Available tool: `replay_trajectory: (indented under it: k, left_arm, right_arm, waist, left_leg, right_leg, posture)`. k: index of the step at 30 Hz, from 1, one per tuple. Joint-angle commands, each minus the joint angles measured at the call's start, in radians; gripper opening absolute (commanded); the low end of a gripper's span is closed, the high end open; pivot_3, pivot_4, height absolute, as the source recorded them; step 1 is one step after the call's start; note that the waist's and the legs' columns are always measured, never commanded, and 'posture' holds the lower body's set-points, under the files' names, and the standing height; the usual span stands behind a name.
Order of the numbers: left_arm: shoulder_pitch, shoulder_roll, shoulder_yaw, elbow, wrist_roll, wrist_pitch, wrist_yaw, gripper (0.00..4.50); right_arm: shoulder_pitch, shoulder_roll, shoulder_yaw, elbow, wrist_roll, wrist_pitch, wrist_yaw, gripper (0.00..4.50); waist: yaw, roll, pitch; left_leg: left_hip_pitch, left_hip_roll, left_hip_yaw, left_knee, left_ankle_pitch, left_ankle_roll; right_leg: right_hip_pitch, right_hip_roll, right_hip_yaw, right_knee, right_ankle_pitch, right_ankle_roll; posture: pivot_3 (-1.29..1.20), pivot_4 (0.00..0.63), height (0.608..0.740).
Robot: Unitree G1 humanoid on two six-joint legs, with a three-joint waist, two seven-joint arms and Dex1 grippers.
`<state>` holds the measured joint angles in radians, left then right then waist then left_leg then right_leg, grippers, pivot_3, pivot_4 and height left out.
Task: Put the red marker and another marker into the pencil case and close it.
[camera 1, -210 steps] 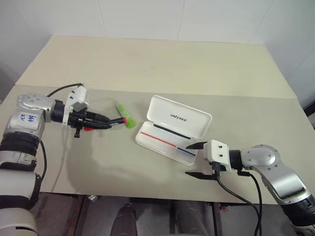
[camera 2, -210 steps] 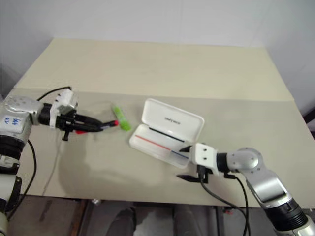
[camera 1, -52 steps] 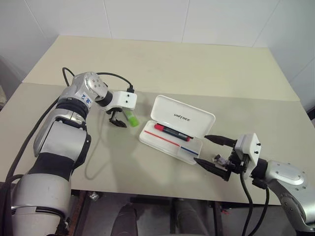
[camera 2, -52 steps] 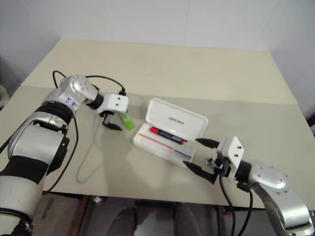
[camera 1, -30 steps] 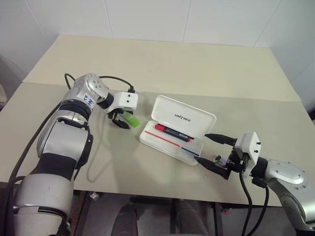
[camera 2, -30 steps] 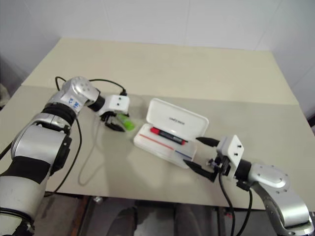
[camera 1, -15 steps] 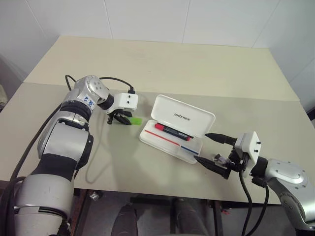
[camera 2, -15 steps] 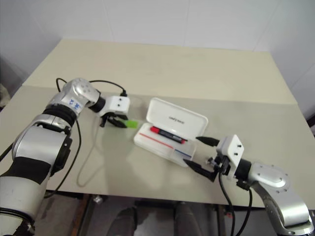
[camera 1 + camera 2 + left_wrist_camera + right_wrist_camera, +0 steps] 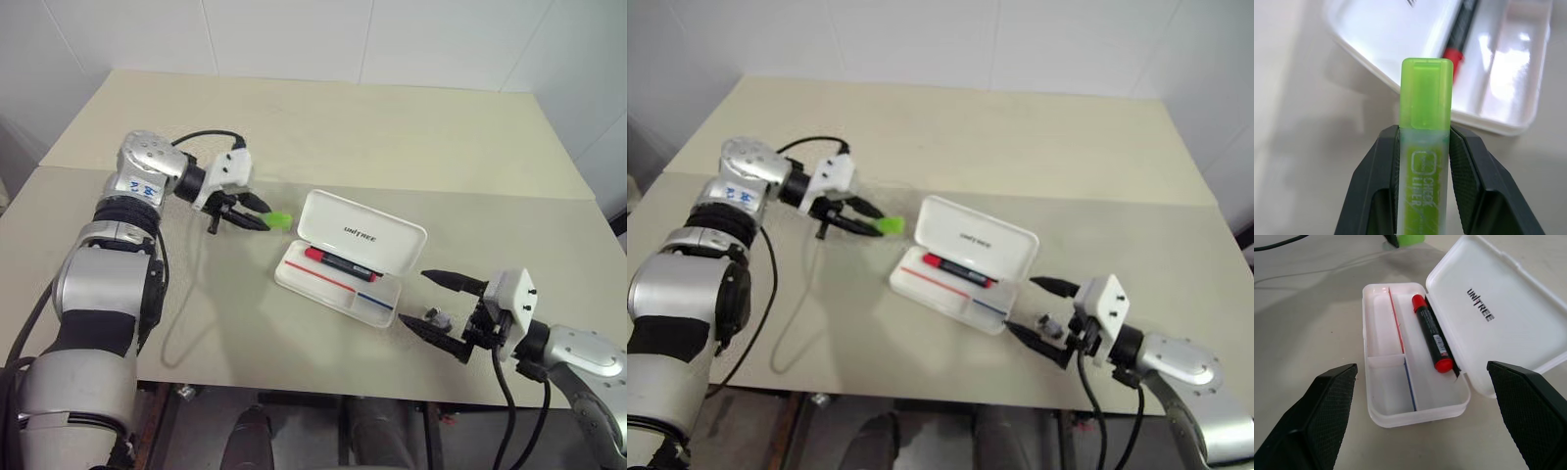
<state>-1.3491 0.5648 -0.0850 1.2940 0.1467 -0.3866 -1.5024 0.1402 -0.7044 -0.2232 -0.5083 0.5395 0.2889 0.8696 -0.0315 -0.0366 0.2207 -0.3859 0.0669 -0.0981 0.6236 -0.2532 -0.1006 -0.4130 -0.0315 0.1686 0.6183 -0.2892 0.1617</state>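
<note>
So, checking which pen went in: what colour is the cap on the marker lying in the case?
Red, clearest in the right wrist view: the marker's cap.

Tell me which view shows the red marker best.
The right wrist view: the red marker lies unobstructed along the long compartment of the open pencil case. Both eye views show it small; the left wrist view catches just part of it.

Seven seconds back my left gripper (image 9: 1425, 196) held the red marker (image 9: 1432, 338) left of the pencil case (image 9: 338, 285); that marker now lies in the case's long compartment by the hinge; since a second ago I've clamped the lime-green highlighter (image 9: 277, 219) and lifted it off the table (image 9: 392, 137), tip toward the case; my right gripper (image 9: 443, 313) has backed slightly away from the case.
</note>
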Motion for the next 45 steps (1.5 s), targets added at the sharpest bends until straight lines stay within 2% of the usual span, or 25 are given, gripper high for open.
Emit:
replay_trajectory:
  k: [1, 5, 8, 13, 17, 22, 32, 45]
  left_arm:
    - [0.054, 0.038, -0.036, -0.144, -0.189, 0.05, -0.112, 1.09]
    - [0.182, 0.117, -0.19, -0.442, -0.432, 0.19, -0.112, 1.09]
    - [0.248, 0.171, -0.25, -0.666, -0.547, 0.311, -0.112, 1.09]
    - [0.289, 0.156, -0.278, -0.906, -0.53, 0.503, -0.1, 1.09]
    - [0.298, 0.111, -0.313, -1.021, -0.501, 0.564, -0.083, 1.09]
    - [0.278, 0.098, -0.428, -1.052, -0.287, 0.567, -0.004, 1.09]
    - [0.276, -0.015, -0.413, -1.016, -0.214, 0.526, 0.029, 1.09]
    - [0.272, -0.078, -0.431, -0.993, -0.069, 0.532, 0.096, 1.09]
  right_arm:
    - [0.005, -0.014, -0.034, -0.032, 0.019, -0.009, 0.012, 4.5]
    - [0.006, -0.015, -0.034, -0.039, 0.023, 0.0, 0.017, 4.5]
    - [0.0, -0.019, -0.035, -0.037, 0.025, 0.006, 0.022, 4.5]
    - [-0.025, -0.021, -0.023, -0.022, 0.022, 0.014, 0.027, 4.5]
    - [-0.037, -0.014, -0.01, -0.023, 0.016, 0.02, 0.019, 4.5]
    - [-0.016, -0.004, -0.006, -0.038, 0.011, 0.022, 0.0, 4.5]
    - [0.041, 0.019, 0.0, -0.079, 0.004, 0.014, -0.048, 4.5]
    - [0.057, 0.022, 0.008, -0.092, 0.009, 0.007, -0.07, 4.5]
  waist:
    - [0.0, 0.0, 0.0]
    - [-0.002, 0.0, 0.0]
    - [0.0, 0.0, 0.0]
    - [0.004, 0.0, 0.0]
    - [0.001, 0.0, 0.0]
    - [-0.004, 0.0, 0.0]
    - [0.001, 0.0, 0.0]
    - [0.001, 0.0, 0.0]
  left_leg:
    - [0.0, 0.0, 0.0, 0.0, 0.0, 0.0]
    - [0.001, 0.0, 0.0, 0.0, 0.0, 0.0]
    - [0.001, 0.0, 0.0, 0.001, 0.0, 0.0]
    - [0.0, 0.0, 0.0, 0.004, 0.0, 0.0]
    - [0.0, 0.0, 0.0, 0.006, 0.0, 0.0]
    - [0.001, 0.0, 0.001, 0.006, 0.0, 0.0]
    - [-0.001, 0.0, 0.001, 0.006, 0.0, 0.0]
    - [-0.001, 0.0, 0.001, 0.006, 0.0, 0.0]
  right_leg:
    - [0.0, 0.0, 0.0, 0.0, 0.0, 0.0]
    - [0.0, 0.0, 0.0, 0.002, 0.0, 0.0]
    - [0.0, 0.0, 0.0, 0.003, 0.0, 0.0]
    - [0.001, 0.0, 0.0, 0.002, -0.004, -0.008]
    - [0.002, 0.0, 0.0, 0.001, -0.005, -0.01]
    - [0.002, 0.0, 0.001, 0.0, -0.006, -0.012]
    - [0.001, 0.0, 0.001, -0.002, -0.007, -0.013]
    - [0.001, 0.0, 0.001, -0.002, -0.007, -0.013]
  posture:
    - [0.0, 0.15, 0.74]
    - [0.0, 0.15, 0.74]
    - [0.0, 0.15, 0.74]
    - [0.0, 0.15, 0.74]
    - [0.0, 0.15, 0.74]
    - [0.0, 0.15, 0.74]
    - [0.0, 0.15, 0.74]
    - [0.0, 0.15, 0.74]
